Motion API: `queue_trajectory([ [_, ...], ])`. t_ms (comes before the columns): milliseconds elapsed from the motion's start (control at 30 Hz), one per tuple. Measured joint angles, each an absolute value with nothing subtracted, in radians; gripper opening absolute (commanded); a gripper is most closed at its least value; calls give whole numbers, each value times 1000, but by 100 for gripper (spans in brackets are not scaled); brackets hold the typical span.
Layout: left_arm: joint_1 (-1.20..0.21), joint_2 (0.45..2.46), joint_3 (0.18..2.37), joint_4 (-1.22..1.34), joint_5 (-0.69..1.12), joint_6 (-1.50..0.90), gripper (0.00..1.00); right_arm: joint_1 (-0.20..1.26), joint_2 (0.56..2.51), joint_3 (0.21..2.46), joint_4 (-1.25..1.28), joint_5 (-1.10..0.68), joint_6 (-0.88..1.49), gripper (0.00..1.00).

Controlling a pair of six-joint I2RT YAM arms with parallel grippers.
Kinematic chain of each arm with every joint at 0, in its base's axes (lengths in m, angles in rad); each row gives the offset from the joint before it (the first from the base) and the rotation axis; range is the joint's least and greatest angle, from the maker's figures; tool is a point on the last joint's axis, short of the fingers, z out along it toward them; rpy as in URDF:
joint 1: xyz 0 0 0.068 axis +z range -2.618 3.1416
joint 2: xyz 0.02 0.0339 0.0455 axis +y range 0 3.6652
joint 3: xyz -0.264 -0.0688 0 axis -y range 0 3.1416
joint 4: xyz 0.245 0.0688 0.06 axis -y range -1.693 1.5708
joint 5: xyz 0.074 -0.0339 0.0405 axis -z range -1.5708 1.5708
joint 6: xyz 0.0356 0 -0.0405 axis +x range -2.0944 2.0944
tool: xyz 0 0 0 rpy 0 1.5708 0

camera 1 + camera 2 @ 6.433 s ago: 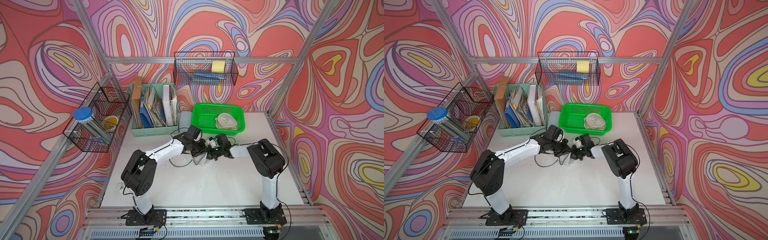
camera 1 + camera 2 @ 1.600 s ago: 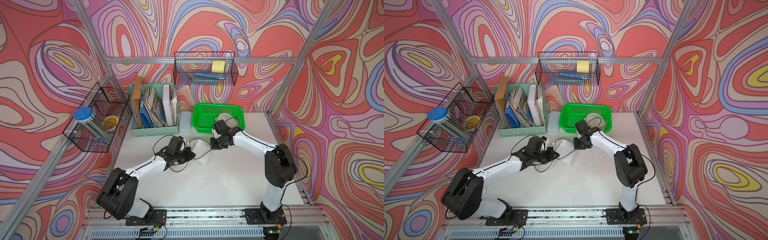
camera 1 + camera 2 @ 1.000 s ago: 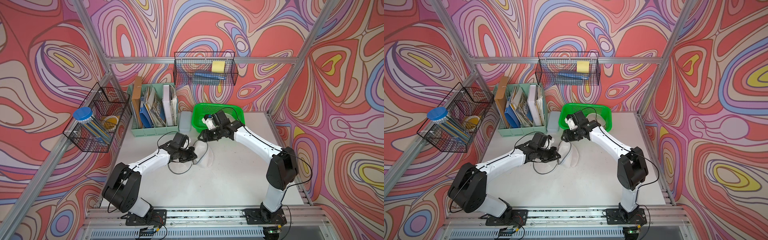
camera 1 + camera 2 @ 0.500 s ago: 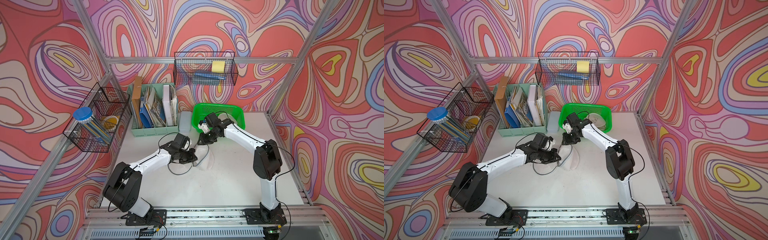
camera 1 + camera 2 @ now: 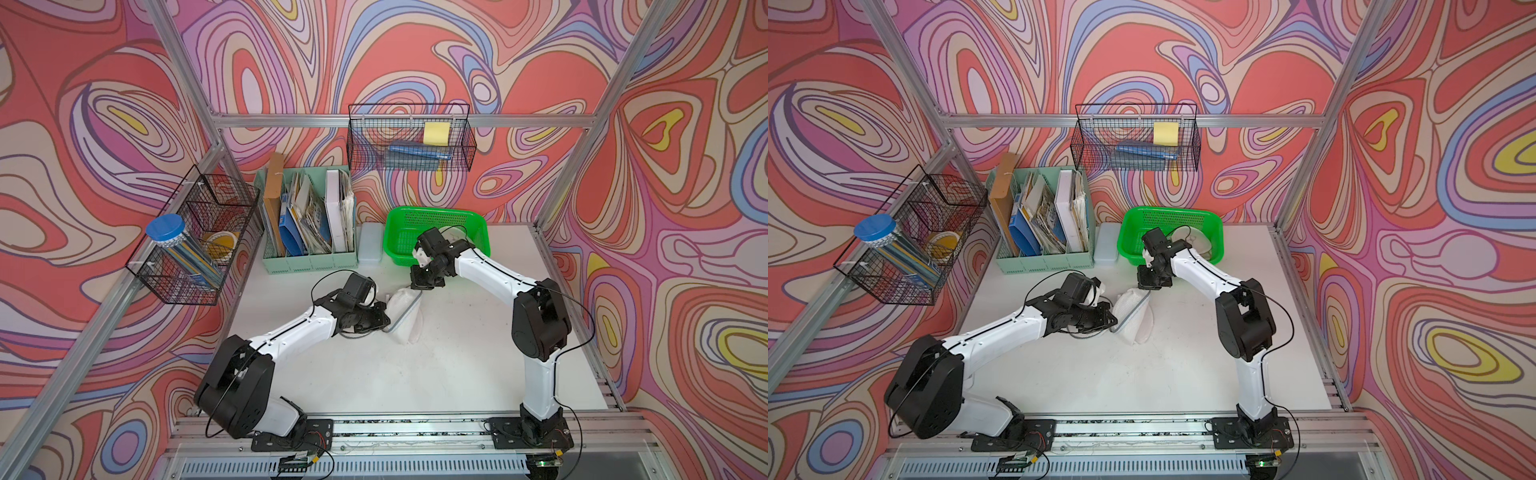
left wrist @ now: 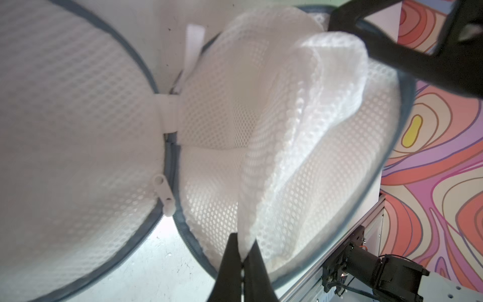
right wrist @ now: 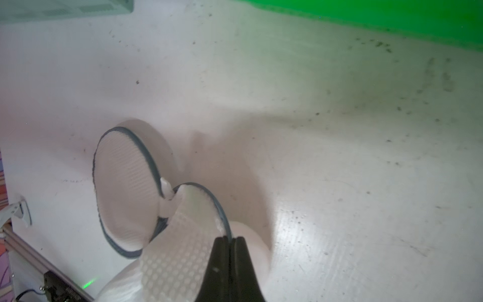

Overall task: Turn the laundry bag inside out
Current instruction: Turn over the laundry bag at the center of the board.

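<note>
Top views showed you the white desk (image 5: 374, 374), the green basket (image 5: 434, 210) at its far edge, and the unzipped mesh laundry bag (image 5: 406, 318) lying mid-desk between your two arms. Your left claw (image 6: 243, 261) was clenched on a fold of the bag's white mesh, and your right claw (image 7: 230, 239) was clenched on its grey rim. The zipper pull (image 6: 163, 192) sat where the two round halves met.

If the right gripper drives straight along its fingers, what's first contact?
The white mesh laundry bag: the right gripper is shut on its grey-piped rim. Past that, probably the white tabletop, though depth is hard to judge.
</note>
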State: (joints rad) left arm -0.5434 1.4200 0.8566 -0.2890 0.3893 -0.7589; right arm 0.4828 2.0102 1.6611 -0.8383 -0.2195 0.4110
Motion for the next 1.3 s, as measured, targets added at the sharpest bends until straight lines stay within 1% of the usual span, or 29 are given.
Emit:
queue_trajectory([
  [100, -543, 1372, 826, -254, 363, -786, 0, 448, 1990, 1609, -838, -209, 446, 0],
  [200, -542, 1350, 803, -218, 336, -820, 0, 449, 1962, 1581, -834, -203, 466, 0],
  [233, -542, 1346, 794, -209, 327, -832, 0, 451, 1950, 1575, -831, -204, 473, 5],
  [267, -542, 1344, 788, -202, 321, -844, 0, 451, 1939, 1569, -825, -206, 476, 16],
  [333, -541, 1344, 778, -183, 310, -875, 0, 451, 1917, 1553, -804, -212, 476, 42],
  [400, -537, 1348, 776, -173, 300, -904, 0, 445, 1884, 1523, -773, -218, 475, 57],
  [433, -536, 1353, 776, -160, 294, -918, 0, 444, 1866, 1507, -760, -218, 477, 61],
  [500, -536, 1367, 777, -133, 280, -949, 0, 440, 1813, 1481, -741, -218, 488, 65],
  [667, -548, 1386, 801, -106, 223, -991, 0, 455, 1720, 1507, -726, -222, 515, 66],
  [800, -566, 1391, 845, -98, 173, -999, 0, 541, 1725, 1547, -733, -221, 556, 57],
  [933, -582, 1399, 863, -86, 140, -1002, 0, 644, 1780, 1571, -769, -235, 609, 44],
  [1067, -595, 1410, 863, -85, 119, -1003, 0, 686, 1845, 1573, -802, -242, 648, 38],
  [1100, -597, 1411, 863, -85, 116, -1003, 0, 688, 1858, 1574, -814, -242, 654, 32],
  [1133, -599, 1411, 863, -85, 112, -1003, 0, 688, 1867, 1576, -823, -240, 658, 29],
  [1300, -609, 1411, 863, -84, 101, -1003, 0, 688, 1888, 1599, -849, -234, 683, 29],
])
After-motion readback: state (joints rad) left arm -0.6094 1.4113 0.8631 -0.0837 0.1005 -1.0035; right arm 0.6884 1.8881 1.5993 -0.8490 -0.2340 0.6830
